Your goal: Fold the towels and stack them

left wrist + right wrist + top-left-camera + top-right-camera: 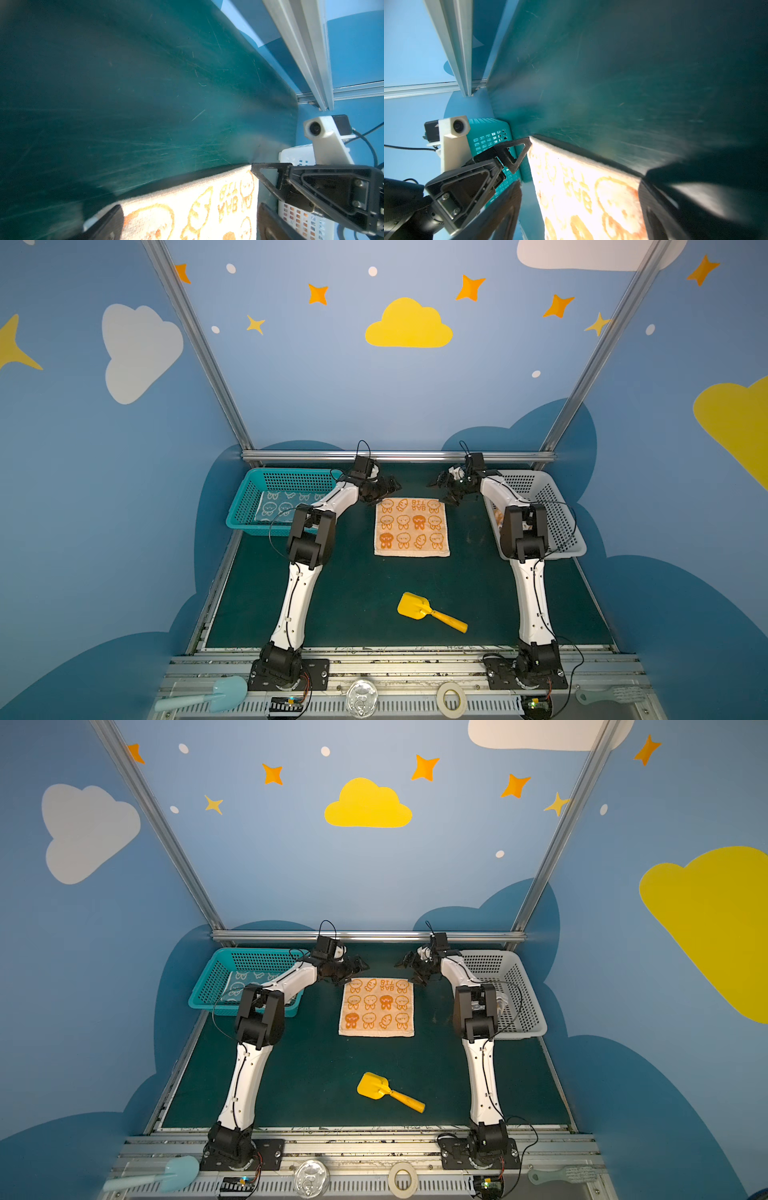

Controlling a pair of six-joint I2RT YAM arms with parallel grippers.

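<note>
The work surface is a dark green mat [353,593], scuffed with pale scratches that show plainly in both wrist views. It sits inside a booth of blue walls painted with stars, dots and clouds, among them a yellow cloud [409,325] on the back wall. Aluminium posts rise at the 2 far corners, and a rail [399,456] runs along the mat's far edge.

The orange-and-cream towel [411,526] lies flat and unfolded in the middle of the mat, square to its edges, with rabbit faces and lettering up. The left gripper [384,492] stands at the towel's far left corner and the right gripper [442,491] at its far right corner, facing each other along the far hem. Both have their jaws spread wide and grip nothing. Each wrist view shows the hem lying between that gripper's own fingers, but whether the tips press the cloth cannot be told.

A teal basket [249,497] at the far left holds a blue-and-cream towel [276,506] on its floor. A white basket [557,506] stands at the far right. A yellow toy shovel [415,608] lies on the near half of the mat, well apart from the orange-and-cream towel. On the front frame rest a pale blue scoop [224,693] and a tape roll [452,697].
</note>
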